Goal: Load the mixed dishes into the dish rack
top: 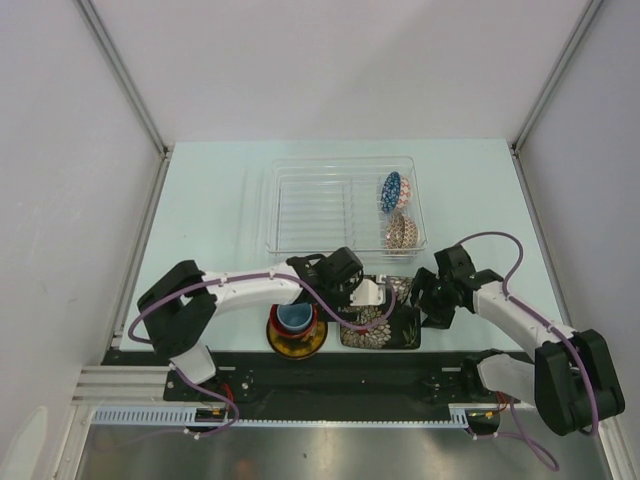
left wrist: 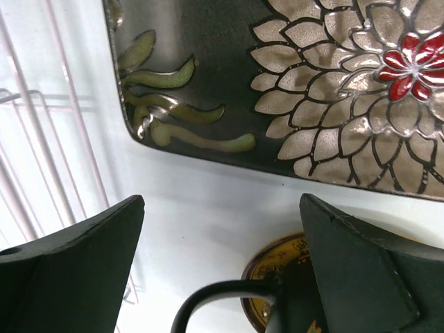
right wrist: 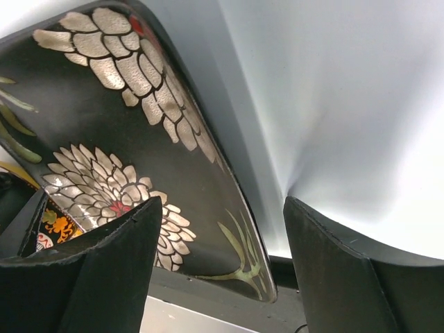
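Overhead, the dish rack point(top: 330, 205) sits on the table point(top: 210, 220) toward the far edge, about midway between the left and right edges. In its right-hand part the small blue-patterned bowl point(top: 391, 190) stands tipped on its side. Just nearer lies another pale patterned dish point(top: 400, 232), too small to identify.

Close to the near edge, the round yellow-and-dark saucer point(top: 297, 340) lies flat with a red bowl sitting on it and the light-blue cup point(top: 295, 318) inside the bowl. Just to its right is the square black plate point(top: 385, 328), with white petals and a red-centred flower.

The left hand point(top: 372, 293) reaches in from the left over the plate's far side. In the left wrist view this hand point(left wrist: 222, 270) is spread wide with nothing between its fingers point(left wrist: 69, 270). Bare table and a sliver of the saucer point(left wrist: 267, 277) show in the gap, the plate point(left wrist: 208, 69) is further on, and the rack's pale ribs point(left wrist: 41, 139) are off to one side.

The right hand point(top: 428, 298) hangs at the plate's right edge. Its wrist view shows the hand point(right wrist: 218, 270) spread too, one finger point(right wrist: 90, 277) over the plate point(right wrist: 118, 139) and the other over the pale table. The plate's rim runs into the gap, but whether either finger touches it I cannot tell.
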Available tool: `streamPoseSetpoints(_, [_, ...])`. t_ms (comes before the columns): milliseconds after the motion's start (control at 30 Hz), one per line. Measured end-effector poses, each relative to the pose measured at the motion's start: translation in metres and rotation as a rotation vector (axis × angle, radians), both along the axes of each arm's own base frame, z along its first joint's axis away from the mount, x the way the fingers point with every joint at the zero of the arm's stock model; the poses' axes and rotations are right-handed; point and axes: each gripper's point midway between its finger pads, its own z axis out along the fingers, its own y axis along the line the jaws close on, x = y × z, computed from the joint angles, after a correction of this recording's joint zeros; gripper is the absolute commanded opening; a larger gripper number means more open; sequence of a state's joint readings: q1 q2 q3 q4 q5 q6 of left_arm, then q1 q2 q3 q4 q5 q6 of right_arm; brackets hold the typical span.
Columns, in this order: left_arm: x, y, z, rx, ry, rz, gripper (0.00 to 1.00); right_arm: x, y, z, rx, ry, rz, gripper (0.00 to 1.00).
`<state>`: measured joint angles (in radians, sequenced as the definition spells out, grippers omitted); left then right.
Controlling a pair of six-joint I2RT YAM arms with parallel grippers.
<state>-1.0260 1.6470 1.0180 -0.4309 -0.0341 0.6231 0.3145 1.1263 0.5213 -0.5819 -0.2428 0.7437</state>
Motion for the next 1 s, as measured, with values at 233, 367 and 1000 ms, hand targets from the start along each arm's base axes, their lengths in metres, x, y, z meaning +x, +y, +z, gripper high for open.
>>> streamPoseSetpoints(233, [-0.008,-0.006,-0.021,0.060,0.032,-0.035,1.00,0.002,0.002,-0.001,0.007,-0.001,0.001,0.75])
streamPoseSetpoints(367, [-0.013,-0.018,-0.021,0.060,0.034,-0.061,0.99,0.004,0.004,-0.002,0.022,-0.008,0.007,0.74])
streamPoseSetpoints(1000, [-0.020,-0.019,-0.023,0.118,0.052,-0.076,1.00,0.005,0.040,0.053,0.258,-0.231,0.068,0.65])
